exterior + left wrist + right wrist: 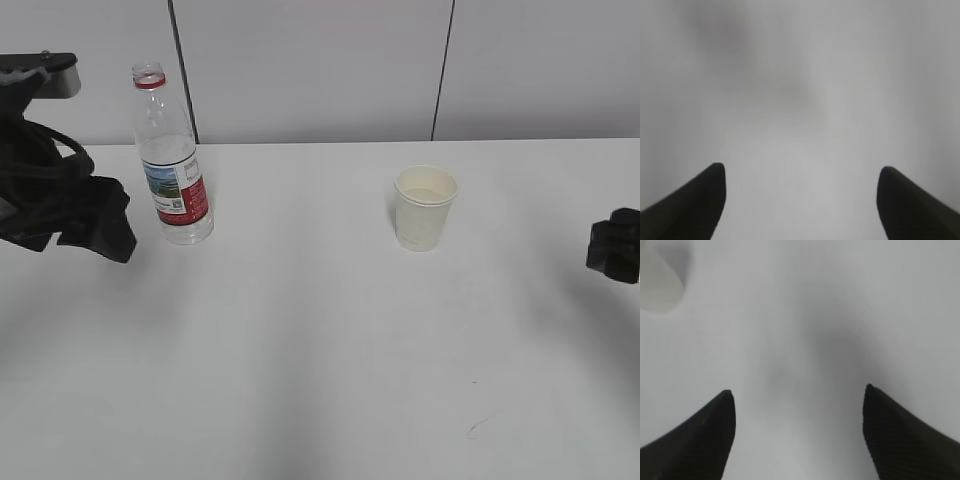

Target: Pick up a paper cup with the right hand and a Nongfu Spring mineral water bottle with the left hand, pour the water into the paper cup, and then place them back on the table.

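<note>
Bottle and cup standing free on the bench, both end effectors empty.

Exterior: the Nongfu Spring mineral water bottle (170,160), uncapped, red-and-white label unreadable, stands near the back-left edge of the bench (320,350); the paper cup (424,207) stands well right of it.
Left wrist: left end effector (800,200) spread wide, empty.
Right wrist: right end effector (797,432) spread wide, empty; cup blurred at top left.

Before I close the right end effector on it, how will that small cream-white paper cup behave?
The small cream-white paper cup has thin paper walls, so it will probably dent under a firm squeeze. It looks light and may slide on the plain white table if nudged. Some liquid seems to sit inside, so tilting could spill it.
</note>
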`<action>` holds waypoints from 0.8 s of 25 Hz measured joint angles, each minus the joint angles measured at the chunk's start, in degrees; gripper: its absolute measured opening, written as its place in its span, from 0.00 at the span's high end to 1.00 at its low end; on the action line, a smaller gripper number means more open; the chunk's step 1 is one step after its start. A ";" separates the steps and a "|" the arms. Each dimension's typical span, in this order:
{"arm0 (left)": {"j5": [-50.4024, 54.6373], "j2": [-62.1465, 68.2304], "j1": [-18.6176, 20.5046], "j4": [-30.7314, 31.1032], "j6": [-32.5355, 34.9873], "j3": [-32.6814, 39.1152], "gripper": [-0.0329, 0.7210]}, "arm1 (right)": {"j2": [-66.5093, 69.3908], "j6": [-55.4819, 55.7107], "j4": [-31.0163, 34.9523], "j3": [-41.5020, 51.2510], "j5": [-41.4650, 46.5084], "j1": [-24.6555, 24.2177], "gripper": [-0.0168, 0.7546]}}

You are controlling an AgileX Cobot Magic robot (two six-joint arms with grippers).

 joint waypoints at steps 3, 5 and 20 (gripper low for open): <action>6.50 0.00 0.00 1.45 -0.99 -2.91 0.22 | 0.00 -9.57 8.80 -1.79 9.65 0.00 0.22; 9.72 -0.04 0.00 1.89 -1.82 -3.66 0.22 | 0.00 -16.74 15.30 -4.14 15.26 0.00 0.22; 19.64 -0.11 0.22 3.48 -13.38 -3.79 0.22 | 0.11 -32.89 24.41 -21.36 51.24 0.00 0.22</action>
